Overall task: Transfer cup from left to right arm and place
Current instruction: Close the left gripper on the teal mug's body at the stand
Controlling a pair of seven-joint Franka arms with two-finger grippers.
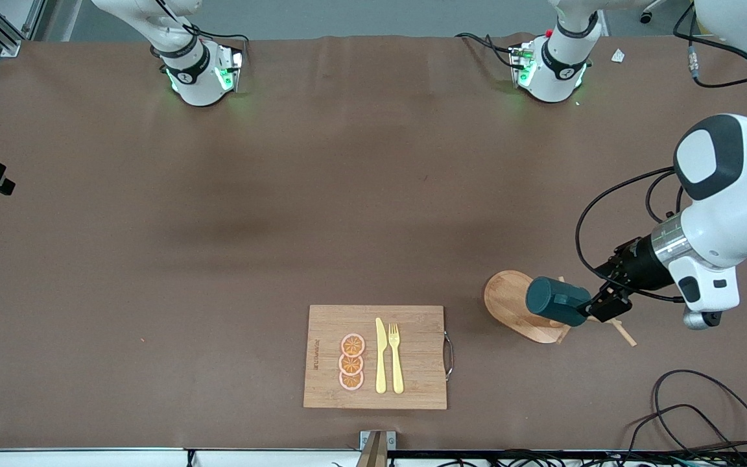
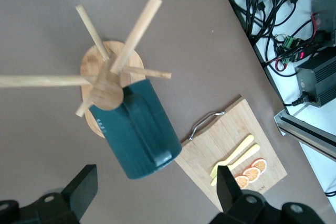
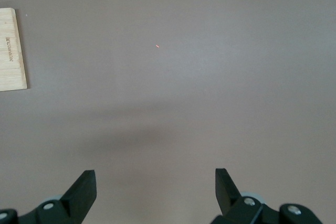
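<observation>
The dark teal cup [image 1: 555, 301] hangs tilted on the wooden peg rack [image 1: 506, 301] toward the left arm's end of the table. Its inside is hidden. In the left wrist view the cup [image 2: 139, 132] shows its handle, with the rack's pegs [image 2: 107, 85] above it. My left gripper [image 1: 597, 306] is open at the cup's end. Its fingers [image 2: 84, 182] stand wide apart and hold nothing, and the cup sits just ahead of the left gripper [image 2: 155, 182]. My right gripper [image 3: 155, 182] is open and empty, high over bare table, and partly cut off at the left edge of the front view.
A wooden cutting board [image 1: 412, 383] lies near the front edge, with three orange slices [image 1: 351, 362], a yellow knife [image 1: 380, 357] and a yellow fork [image 1: 395, 357] on it. Its corner shows in the right wrist view [image 3: 10, 51]. Cables [image 1: 704, 415] lie by the left arm's front corner.
</observation>
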